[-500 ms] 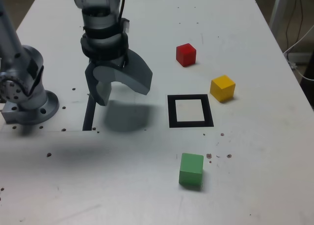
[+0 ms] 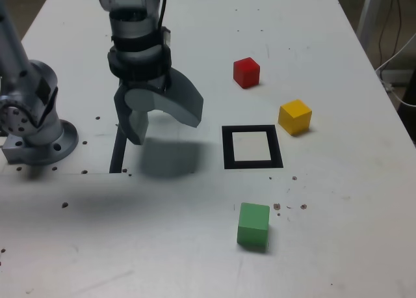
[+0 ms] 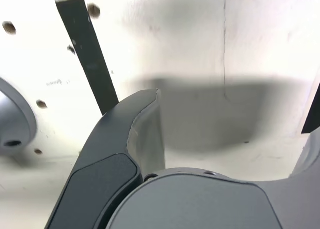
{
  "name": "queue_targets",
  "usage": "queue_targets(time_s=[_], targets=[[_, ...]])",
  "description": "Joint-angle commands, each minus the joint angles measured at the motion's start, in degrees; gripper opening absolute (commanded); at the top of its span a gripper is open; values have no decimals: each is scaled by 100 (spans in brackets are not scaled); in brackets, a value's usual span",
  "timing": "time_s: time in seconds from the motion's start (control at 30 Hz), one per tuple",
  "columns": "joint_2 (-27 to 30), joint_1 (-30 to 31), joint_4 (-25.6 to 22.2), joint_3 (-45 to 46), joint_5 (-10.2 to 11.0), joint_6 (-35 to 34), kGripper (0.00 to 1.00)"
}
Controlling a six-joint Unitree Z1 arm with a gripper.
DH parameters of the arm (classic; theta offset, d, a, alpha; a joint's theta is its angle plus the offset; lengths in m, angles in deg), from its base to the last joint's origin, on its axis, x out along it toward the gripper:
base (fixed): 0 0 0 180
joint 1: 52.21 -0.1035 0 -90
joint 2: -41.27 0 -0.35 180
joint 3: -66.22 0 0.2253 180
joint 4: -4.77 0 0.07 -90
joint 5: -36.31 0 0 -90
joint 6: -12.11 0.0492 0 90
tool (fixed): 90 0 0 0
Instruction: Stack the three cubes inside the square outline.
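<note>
My gripper (image 2: 162, 123) hung wide and empty, left of the square outline (image 2: 251, 147) in the exterior view. Three cubes lay outside it.

white table (image 2: 338, 64) (scuffed), cables (image 2: 398, 57) beyond

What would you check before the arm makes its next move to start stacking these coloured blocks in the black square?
1. Gripper open and empty: ok; its jaws stand apart and hold nothing.
2. Square outline free of blocks: ok; its white inside is bare.
3. All three cubes in sight and apart: ok; red cube, yellow cube and green cube each sit alone on the white table.
4. Gripper lined up over a cube: not ok; it hangs at the exterior view's left of the outline, near the black strip.
5. Path to the cubes clear: ok; nothing stands between.
6. Height above the table: ok; the jaws hang clear of it.
</note>
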Motion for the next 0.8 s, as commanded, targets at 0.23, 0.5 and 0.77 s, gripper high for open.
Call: queue_targets(time_s=[0.23,0.5,0.77], targets=[[-29,-359,-798,-638,-170,-29,99],[-400,-808,-1123,-1265,131,-48,97],[-784,-1334,-1170,-1813,391,-60,100]])
